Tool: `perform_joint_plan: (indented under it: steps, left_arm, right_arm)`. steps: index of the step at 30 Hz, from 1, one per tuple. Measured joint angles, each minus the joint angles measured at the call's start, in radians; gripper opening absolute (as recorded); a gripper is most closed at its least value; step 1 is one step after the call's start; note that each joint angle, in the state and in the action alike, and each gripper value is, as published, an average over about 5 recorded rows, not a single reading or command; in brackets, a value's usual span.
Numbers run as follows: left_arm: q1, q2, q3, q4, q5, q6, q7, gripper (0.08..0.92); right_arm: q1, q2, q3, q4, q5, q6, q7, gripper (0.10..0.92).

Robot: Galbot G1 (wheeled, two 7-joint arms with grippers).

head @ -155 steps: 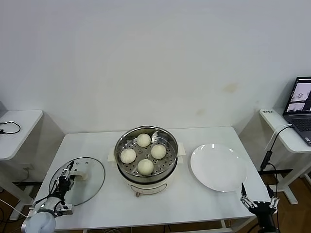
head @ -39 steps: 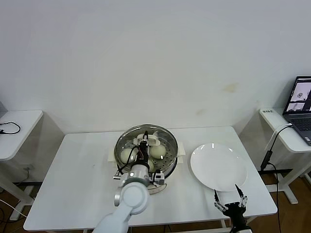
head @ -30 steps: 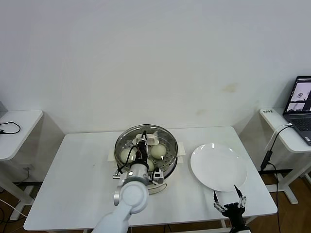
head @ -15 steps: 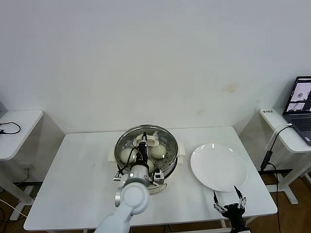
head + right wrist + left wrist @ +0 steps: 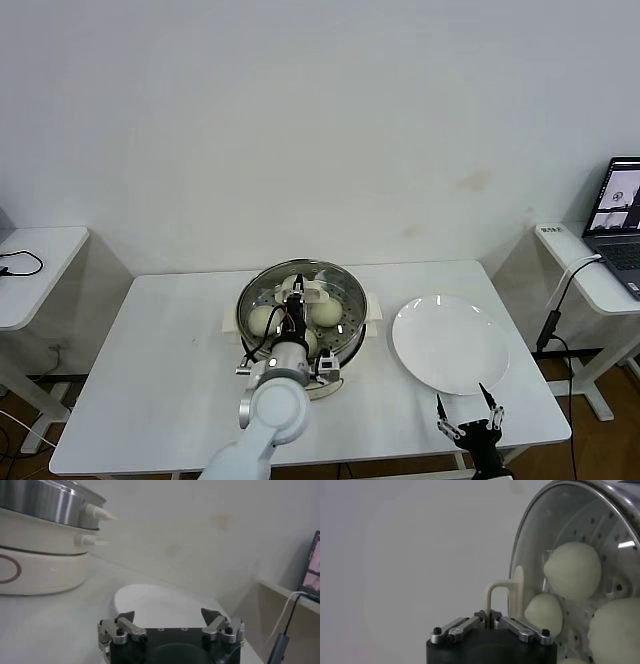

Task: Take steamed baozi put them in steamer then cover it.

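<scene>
The steamer (image 5: 352, 320) stands mid-table with the clear glass cover (image 5: 335, 288) lying on it. Several white baozi (image 5: 262, 320) show through the glass. My left gripper (image 5: 296, 302) is above the pot, shut on the cover's cream handle (image 5: 313, 291). In the left wrist view the gripper (image 5: 490, 614) pinches the handle (image 5: 501, 587), with the cover's glass (image 5: 540, 540) and baozi (image 5: 572, 570) beyond. My right gripper (image 5: 468, 412) is open and empty near the table's front right edge. It shows open in the right wrist view (image 5: 170, 615), with the steamer (image 5: 45, 505) off to one side.
A flat white plate (image 5: 450, 343) lies right of the steamer, just beyond my right gripper, and also shows in the right wrist view (image 5: 160, 602). Small side tables stand at far left (image 5: 35, 265) and far right, the right one with a laptop (image 5: 620, 215).
Five seconds ago the cover lay on the table's left beside my open left gripper; now it sits on the steamer. Over the last second the left gripper stays on the handle; the right gripper shifted slightly.
</scene>
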Motion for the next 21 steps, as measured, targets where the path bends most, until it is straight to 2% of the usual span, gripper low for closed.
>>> perform_joint_plan:
  steps: [15,21]
  left_arm:
    - [0.062,0.029,-0.009,-0.079,-0.034,-0.01,-0.044,0.59]
    - [0.127,0.069,-0.035,-0.153,-0.082,-0.044,-0.106,0.759]
  right_arm:
    - [-0.005,-0.005,0.001,0.007,0.0,-0.001,0.0,0.823]
    - [-0.006,-0.007,0.0,0.007,0.001,-0.005,0.0,0.823]
